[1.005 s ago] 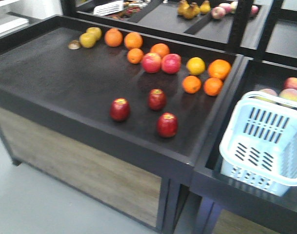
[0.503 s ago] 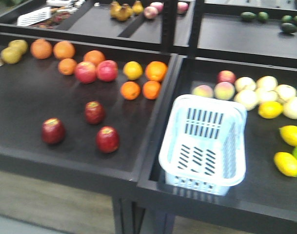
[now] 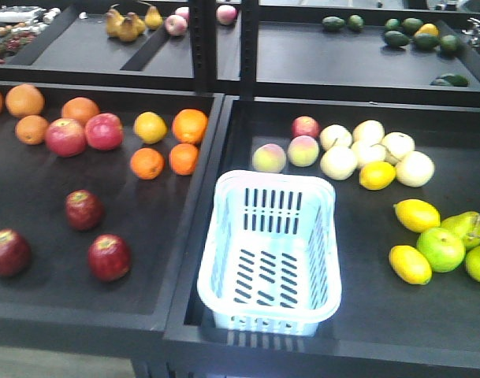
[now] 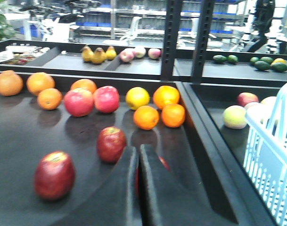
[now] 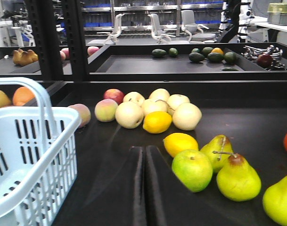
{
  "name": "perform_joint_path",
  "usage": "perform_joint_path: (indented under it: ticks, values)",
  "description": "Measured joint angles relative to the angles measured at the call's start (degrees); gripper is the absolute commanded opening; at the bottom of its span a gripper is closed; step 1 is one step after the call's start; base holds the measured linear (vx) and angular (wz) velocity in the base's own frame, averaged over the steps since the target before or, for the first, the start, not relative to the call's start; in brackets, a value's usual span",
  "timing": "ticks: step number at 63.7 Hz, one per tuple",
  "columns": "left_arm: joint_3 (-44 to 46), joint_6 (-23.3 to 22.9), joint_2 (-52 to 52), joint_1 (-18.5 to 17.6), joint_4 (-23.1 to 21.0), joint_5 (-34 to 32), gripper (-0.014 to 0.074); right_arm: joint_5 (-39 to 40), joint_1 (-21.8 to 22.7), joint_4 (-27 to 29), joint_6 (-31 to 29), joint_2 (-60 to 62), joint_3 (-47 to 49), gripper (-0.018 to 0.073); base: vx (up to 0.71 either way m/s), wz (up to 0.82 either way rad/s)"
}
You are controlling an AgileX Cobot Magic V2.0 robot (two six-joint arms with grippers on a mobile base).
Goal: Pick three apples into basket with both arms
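Three dark red apples lie on the left black tray: one at the far left (image 3: pixel 6 252), one further back (image 3: pixel 83 209), one nearest the front (image 3: pixel 109 257). The pale blue basket (image 3: pixel 224 236) stands empty in the right tray, beside the divider. In the left wrist view my left gripper (image 4: pixel 138 151) is shut and empty above the tray; two apples (image 4: pixel 54 174) (image 4: pixel 111 144) lie to its left, and the third (image 4: pixel 164 163) is mostly hidden behind its fingers. In the right wrist view my right gripper (image 5: pixel 143 149) is shut and empty, right of the basket (image 5: pixel 25 136).
Brighter pinkish-red apples (image 3: pixel 83 134) and oranges (image 3: pixel 167 142) lie behind the dark apples. The right tray holds peaches (image 3: pixel 287 153), pale round fruit (image 3: pixel 370 150), lemons (image 3: pixel 417 214), a green apple (image 3: pixel 440 249) and pears (image 5: pixel 237 179). A raised divider (image 3: pixel 204 205) separates the trays.
The front view has swung to the right: the dark apples have slid to the left edge and the basket has moved to the middle. More of the right tray's fruit shows.
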State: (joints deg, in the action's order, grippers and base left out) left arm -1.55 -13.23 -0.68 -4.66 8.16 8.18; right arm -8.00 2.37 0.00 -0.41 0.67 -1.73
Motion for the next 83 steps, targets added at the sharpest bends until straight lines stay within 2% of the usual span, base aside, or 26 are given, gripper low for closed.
perform_joint_path:
  ticks: [83]
  values:
    - [0.0, 0.0, 0.0, 0.0, 0.0, 0.0, -0.0006, 0.0, 0.0, 0.0, 0.0, 0.0, 0.0, -0.0008, 0.09, -0.09]
